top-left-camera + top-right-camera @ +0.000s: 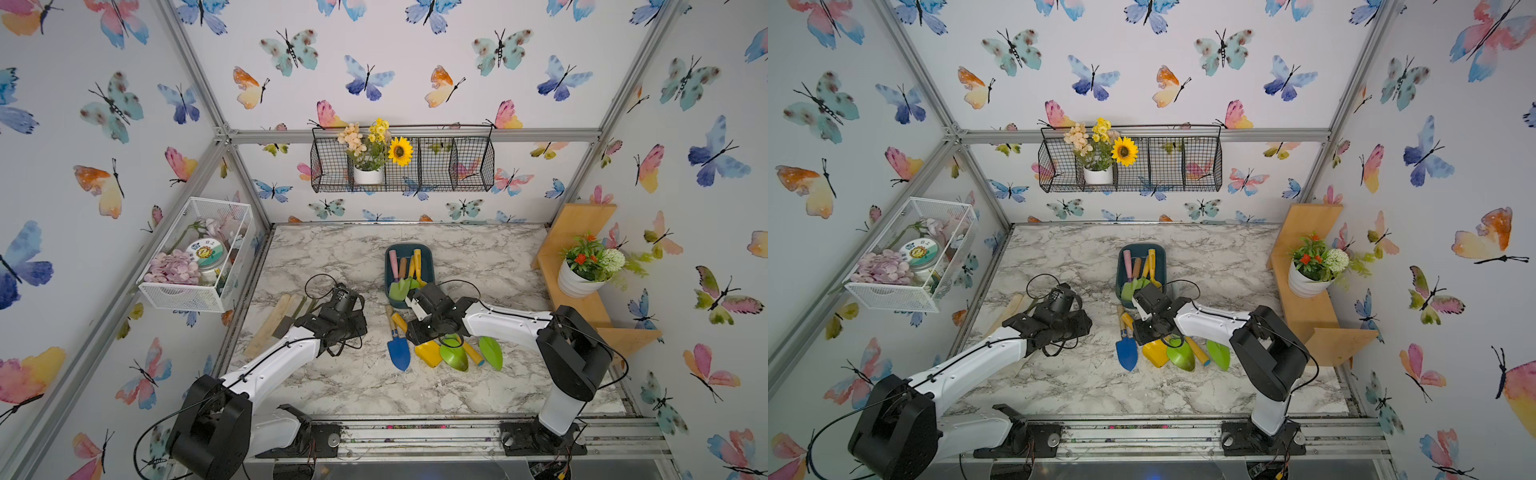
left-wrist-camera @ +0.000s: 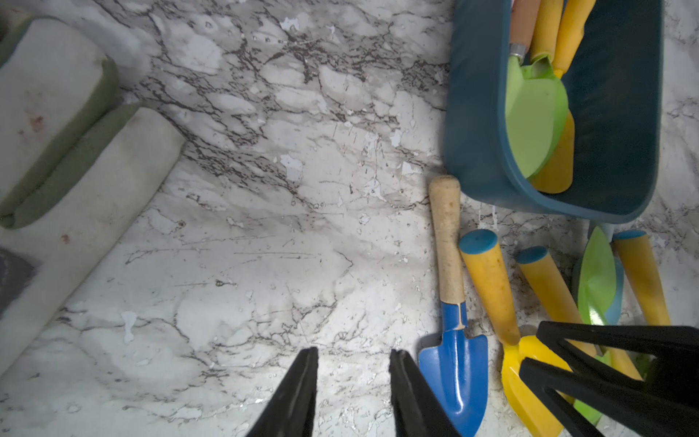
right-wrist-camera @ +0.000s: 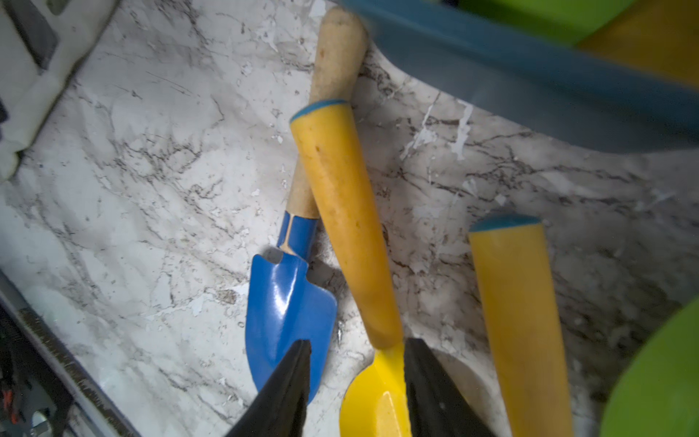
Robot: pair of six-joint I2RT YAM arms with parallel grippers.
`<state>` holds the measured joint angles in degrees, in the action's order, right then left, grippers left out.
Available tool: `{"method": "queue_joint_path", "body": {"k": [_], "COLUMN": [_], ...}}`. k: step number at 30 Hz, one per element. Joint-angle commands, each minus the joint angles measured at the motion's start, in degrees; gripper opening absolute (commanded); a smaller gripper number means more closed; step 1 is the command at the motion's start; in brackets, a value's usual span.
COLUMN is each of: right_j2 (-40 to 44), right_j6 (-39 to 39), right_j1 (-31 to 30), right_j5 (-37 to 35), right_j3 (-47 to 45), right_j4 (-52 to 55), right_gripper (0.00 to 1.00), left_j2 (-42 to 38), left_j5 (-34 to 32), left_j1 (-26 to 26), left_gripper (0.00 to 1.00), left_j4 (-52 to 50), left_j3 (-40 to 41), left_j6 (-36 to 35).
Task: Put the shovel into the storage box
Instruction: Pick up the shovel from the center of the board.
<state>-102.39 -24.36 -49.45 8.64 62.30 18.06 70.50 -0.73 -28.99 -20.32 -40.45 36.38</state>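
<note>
The storage box, a dark teal tub, sits mid-table in both top views and holds several hand tools. In front of it a blue shovel, a yellow shovel and two green shovels lie on the marble. My right gripper is low over the yellow shovel, open and astride its neck. One finger is over the blue shovel's blade, the other right beside the yellow neck. My left gripper hangs open over bare marble, just left of the blue shovel.
A white wire-mesh basket hangs on the left wall and a black wire rack on the back wall. A wooden shelf with a potted plant stands at the right. Long pale tools lie along the table's left edge.
</note>
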Motion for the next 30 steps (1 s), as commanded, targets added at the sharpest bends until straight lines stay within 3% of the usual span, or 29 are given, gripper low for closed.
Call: {"method": "queue_joint_path", "body": {"k": [1, 11, 19, 30], "right_j2": [-2.01, -5.13, -6.15, -1.46], "right_j6": [0.8, 1.33, 1.55, 1.77], "right_j1": [-0.46, -1.09, -1.44, -1.61], "right_j5": [-2.72, -4.75, -5.44, -5.67], "right_j3": [1.24, 2.08, 2.55, 3.0], "right_j4": [-0.26, -0.97, -0.96, 0.64], "right_gripper": [0.44, 0.39, 0.27, 0.21], "left_j2": [-0.73, 0.42, 0.95, 0.96], "left_j5": [2.18, 2.52, 2.33, 3.01], "left_j1": [-0.29, -0.43, -0.37, -0.37], "left_gripper": [0.38, 0.38, 0.38, 0.38], "left_j4": [0.34, 1.3, 1.51, 2.39], "left_j3": [0.83, 1.2, 1.44, 1.65], "left_j6": [0.53, 0.53, 0.26, 0.67]}}
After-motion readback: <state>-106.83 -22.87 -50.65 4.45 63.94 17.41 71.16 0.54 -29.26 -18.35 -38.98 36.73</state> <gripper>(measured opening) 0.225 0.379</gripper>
